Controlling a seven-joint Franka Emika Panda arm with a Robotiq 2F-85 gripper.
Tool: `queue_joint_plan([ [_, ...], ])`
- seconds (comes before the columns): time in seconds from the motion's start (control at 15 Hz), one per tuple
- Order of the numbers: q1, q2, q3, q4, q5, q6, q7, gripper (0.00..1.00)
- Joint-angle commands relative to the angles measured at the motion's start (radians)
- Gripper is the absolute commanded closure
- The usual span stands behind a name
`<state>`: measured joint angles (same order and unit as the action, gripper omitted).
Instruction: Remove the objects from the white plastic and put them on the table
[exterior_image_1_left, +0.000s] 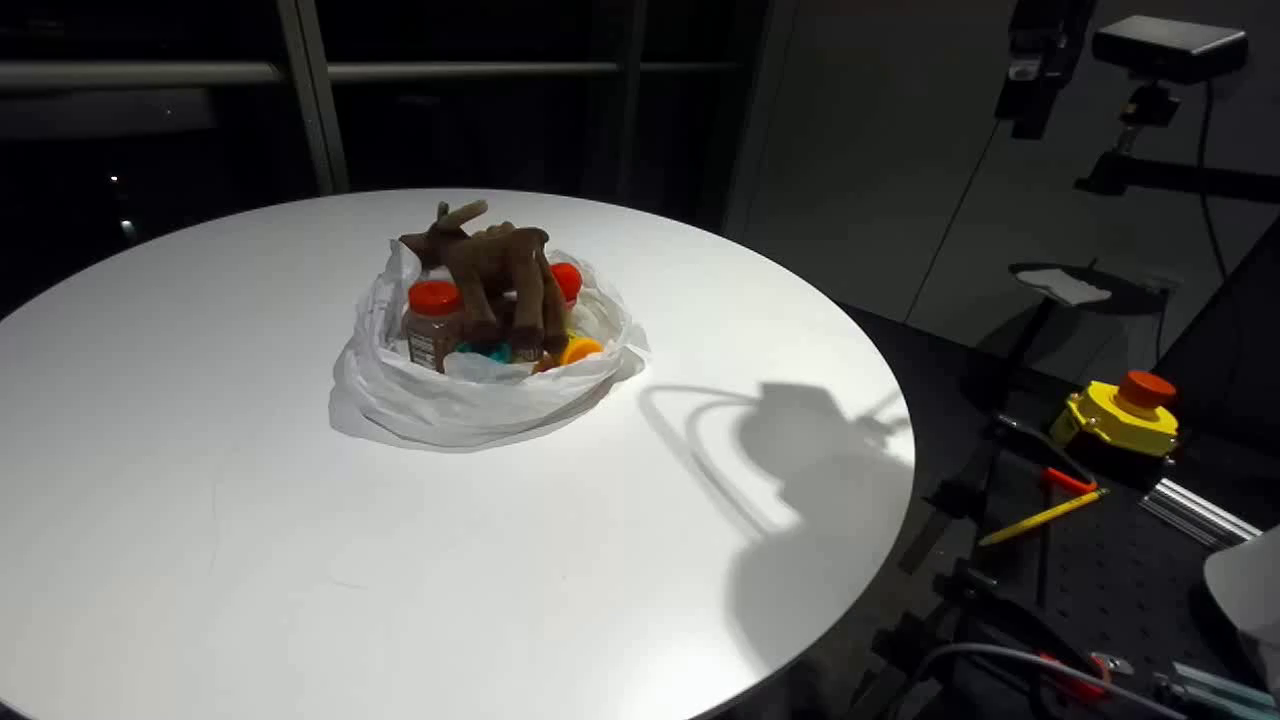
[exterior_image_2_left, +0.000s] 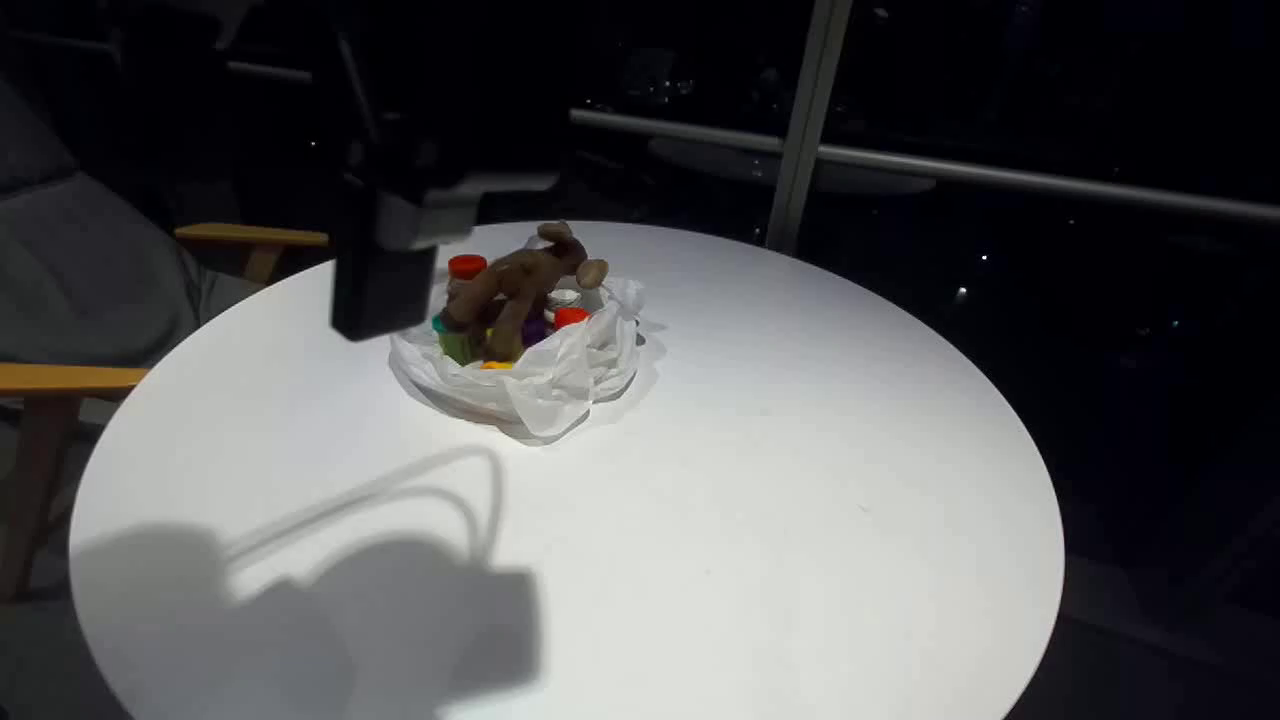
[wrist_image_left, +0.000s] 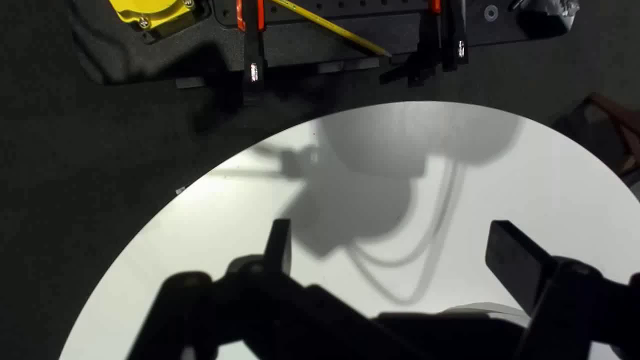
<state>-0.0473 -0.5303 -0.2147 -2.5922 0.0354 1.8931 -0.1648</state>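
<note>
White plastic bag (exterior_image_1_left: 450, 405) (brown animal figure (exterior_image_1_left: 500, 255) inside) on the table (exterior_image_1_left: 300, 560), lower than the wide-spread jaws and well apart.

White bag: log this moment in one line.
bag: on table | toy animal: inside, sticking up | red-lidded jar: inside | claw: open, empty | unloading: unfinished

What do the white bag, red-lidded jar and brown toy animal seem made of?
White bag: probably thin, satin plastic film, given its crumpled folds.
Red-lidded jar: smooth plastic or glass, since it looks partly see-through.
Brown toy animal: perhaps plush, looking matte and softly rounded.
</note>
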Motion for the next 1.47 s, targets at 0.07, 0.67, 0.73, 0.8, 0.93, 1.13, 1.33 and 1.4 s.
queue_joint_plan([
  [0.07,-0.022,0.002,0.02,0.005,0.01,-0.002,-0.01,0.0],
  [0.67,-0.008,0.031,0.026,0.033,0.029,0.005,-0.002,0.0],
  [0.73,0.012,0.083,0.045,0.071,0.048,0.023,0.021,0.0],
  [0.8,0.022,0.114,0.062,0.089,0.056,0.035,0.035,0.0],
  [0.93,0.056,0.227,0.123,0.156,0.087,0.098,0.091,0.0],
  [1.13,0.09,0.379,0.21,0.235,0.061,0.17,0.152,0.0],
  [1.33,0.114,0.566,0.268,0.33,0.029,0.298,0.197,0.0],
  [1.4,0.12,0.628,0.28,0.364,0.013,0.354,0.215,0.0],
])
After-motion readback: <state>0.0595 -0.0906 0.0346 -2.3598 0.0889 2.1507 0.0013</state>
